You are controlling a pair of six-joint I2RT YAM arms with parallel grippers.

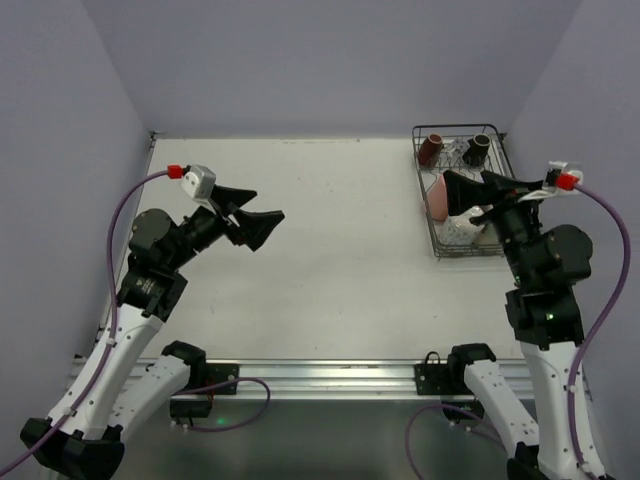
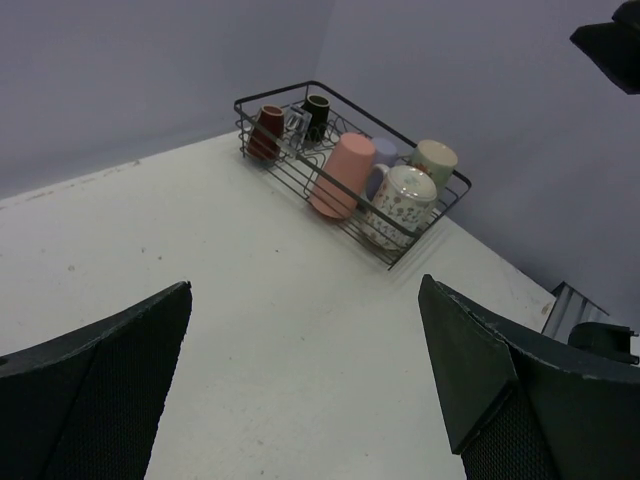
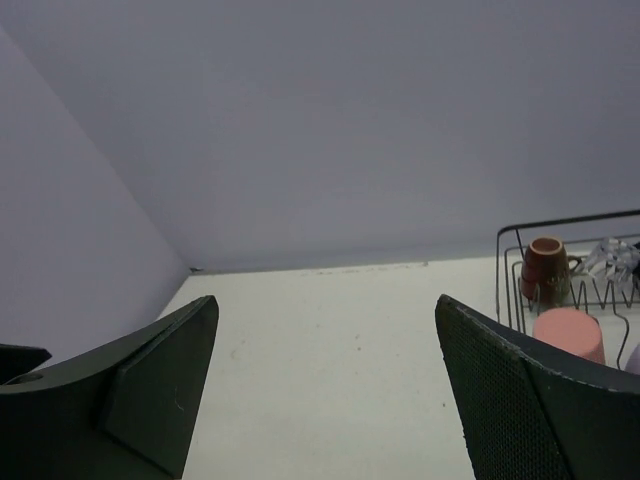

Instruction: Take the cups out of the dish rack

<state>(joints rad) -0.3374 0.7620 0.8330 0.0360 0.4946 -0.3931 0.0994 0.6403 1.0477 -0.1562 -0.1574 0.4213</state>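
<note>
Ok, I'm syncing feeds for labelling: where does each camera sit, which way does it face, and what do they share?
Top external: overhead from the near edge, looking down on the table; arms, left gripper and right gripper show.
Left wrist: faces across to the dish rack; own fingers below.
Right wrist: faces the far left corner, rack at right; own fingers.
Shared by both wrist views: salmon tumbler, red-brown mug.

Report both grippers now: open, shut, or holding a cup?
Left gripper: open, holding nothing.
Right gripper: open, holding nothing, close to the black wire dish rack.
</note>
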